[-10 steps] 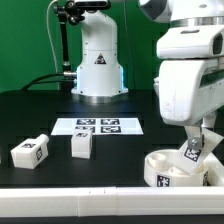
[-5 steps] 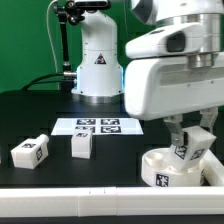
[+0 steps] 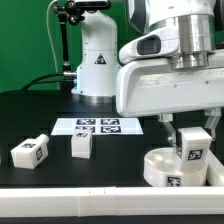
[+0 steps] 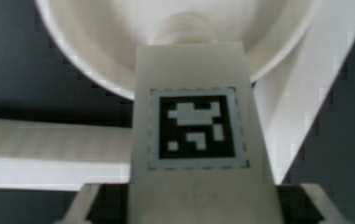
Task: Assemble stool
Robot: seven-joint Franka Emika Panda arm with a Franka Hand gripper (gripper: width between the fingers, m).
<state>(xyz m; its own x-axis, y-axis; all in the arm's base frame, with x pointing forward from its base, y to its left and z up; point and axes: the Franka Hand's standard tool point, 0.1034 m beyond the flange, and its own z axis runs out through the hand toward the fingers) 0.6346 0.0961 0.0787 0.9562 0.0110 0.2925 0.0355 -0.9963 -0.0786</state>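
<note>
The round white seat (image 3: 167, 168) sits at the front right of the black table, a tag on its side wall. My gripper (image 3: 189, 130) is shut on a white blocky leg (image 3: 189, 146) with a tag, holding it upright with its lower end down in the seat. In the wrist view the held leg (image 4: 195, 110) runs out from between my fingers toward the seat's hollow (image 4: 112, 45). Two more tagged legs lie on the table, one (image 3: 29, 151) at the exterior view's left and one (image 3: 82, 145) nearer the middle.
The marker board (image 3: 98, 126) lies flat behind the loose legs. A white robot base (image 3: 96, 60) stands at the back, with cables to its left. A white rail (image 4: 41, 140) crosses under the leg in the wrist view. The table's front edge runs close under the seat.
The arm has swung further over the seat and turned, so its body now fills the exterior view's right. The held leg has moved slightly sideways in the seat.
</note>
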